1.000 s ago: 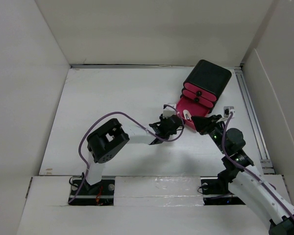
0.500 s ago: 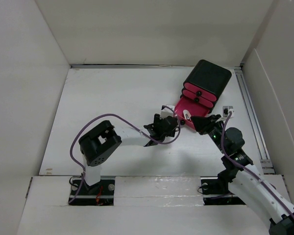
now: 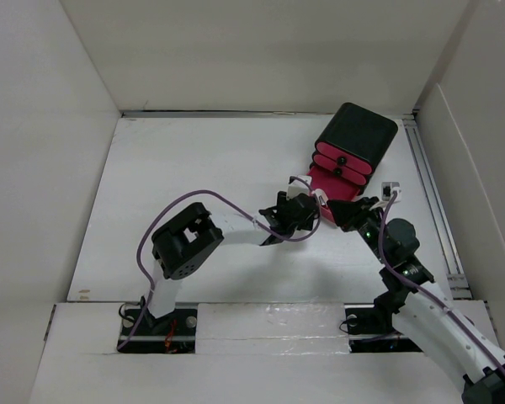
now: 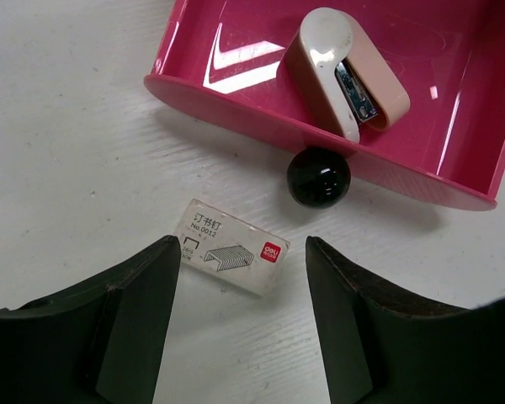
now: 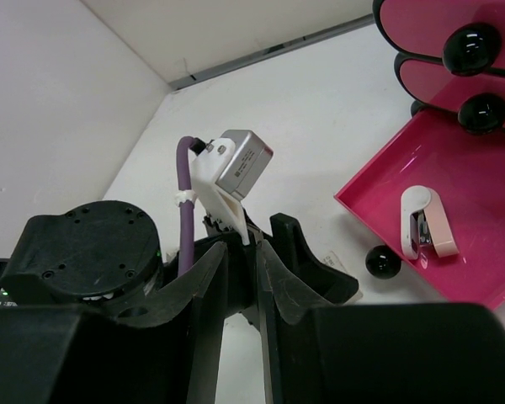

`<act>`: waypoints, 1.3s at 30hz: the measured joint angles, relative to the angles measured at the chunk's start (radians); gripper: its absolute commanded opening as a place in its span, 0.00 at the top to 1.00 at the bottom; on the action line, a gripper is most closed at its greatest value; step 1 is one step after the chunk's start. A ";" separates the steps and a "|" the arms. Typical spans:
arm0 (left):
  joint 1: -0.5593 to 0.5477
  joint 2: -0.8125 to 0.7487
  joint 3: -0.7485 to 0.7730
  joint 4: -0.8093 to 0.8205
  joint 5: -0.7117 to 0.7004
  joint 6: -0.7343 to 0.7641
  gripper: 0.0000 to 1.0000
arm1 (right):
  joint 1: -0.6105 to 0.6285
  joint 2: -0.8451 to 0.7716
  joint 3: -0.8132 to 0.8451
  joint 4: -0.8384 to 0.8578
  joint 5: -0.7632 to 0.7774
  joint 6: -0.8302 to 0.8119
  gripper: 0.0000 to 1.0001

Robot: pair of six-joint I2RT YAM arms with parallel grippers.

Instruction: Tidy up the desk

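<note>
On the white desk (image 3: 194, 168) lies a small clear staple box (image 4: 231, 257), flat, just in front of the pulled-out pink drawer (image 4: 463, 109). A beige stapler (image 4: 345, 71) lies inside that drawer (image 3: 330, 183). My left gripper (image 4: 241, 244) hangs open over the staple box, fingers (image 4: 139, 337) on either side and not touching it. In the top view the left gripper (image 3: 299, 210) covers the box. My right gripper (image 3: 349, 212) sits just right of it; its jaws (image 5: 241, 248) stand narrowly apart with nothing between them.
The black cube-shaped box (image 3: 359, 133) with two more shut pink drawers (image 5: 467, 50) stands at the back right. The open drawer's black knob (image 4: 318, 177) is close to the staple box. White walls border the desk; a metal rail (image 3: 433, 202) runs along its right side.
My left gripper's jaws have opened wider. The left arm drew back to the left, then came forward again to the drawer front. The right arm has barely moved.
</note>
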 measured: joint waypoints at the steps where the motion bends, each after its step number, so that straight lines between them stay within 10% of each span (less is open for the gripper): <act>1: 0.000 0.009 0.008 -0.005 0.000 0.000 0.44 | 0.000 0.001 0.000 0.000 0.000 0.000 0.74; 39: -0.007 -0.055 -0.129 0.079 0.027 0.306 0.47 | 0.000 0.012 0.000 0.006 0.000 0.000 0.74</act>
